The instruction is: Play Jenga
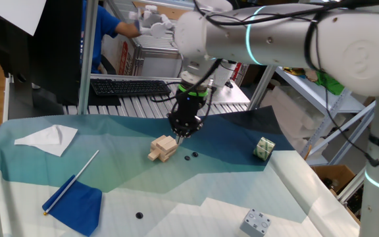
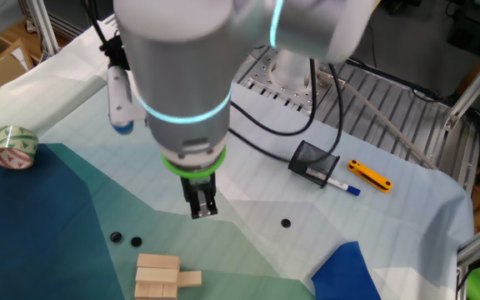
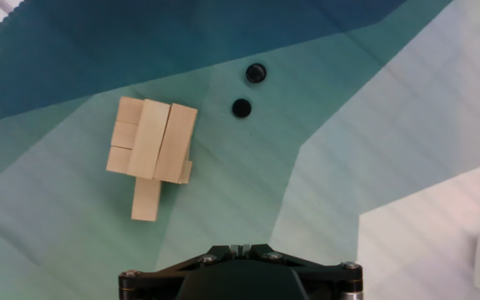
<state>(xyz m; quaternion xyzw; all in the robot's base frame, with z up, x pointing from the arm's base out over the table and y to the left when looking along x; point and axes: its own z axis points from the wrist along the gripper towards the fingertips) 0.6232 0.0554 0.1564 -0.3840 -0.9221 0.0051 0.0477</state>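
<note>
From the one fixed view, near to far. Grey metal block (image 1: 256, 222) with holes sits at the near right edge of the worktop. Small black dot (image 1: 138, 214) on the white part of the cloth, near the front middle. Blue cloth (image 1: 77, 203) lies at the near left, with a thin white stick (image 1: 77, 172) running from it up toward the middle. Folded white paper (image 1: 49, 139) rests toward the left edge, further back.

Jenga stack (image 1: 163, 148) sits around the middle of the worktop on the teal cloth (image 1: 110, 158), pale wooden blocks laid crosswise, one block poking out from the low layer. Two black dots (image 1: 191, 156) lie just to the right of the stack, apart from it. Green-and-white roll of tape stands toward the right edge, well apart from the stack.

Gripper (image 1: 181, 133) hangs above the cloth just behind and right of the stack, not touching it, nothing between the fingers. Jaws look close together in the other fixed view, gripper (image 2: 203, 207) pointing down. Hand view shows the gripper at the bottom edge, fingertips visible and together.

Black keyboard (image 1: 131, 86) lies at the far edge behind the arm.
</note>
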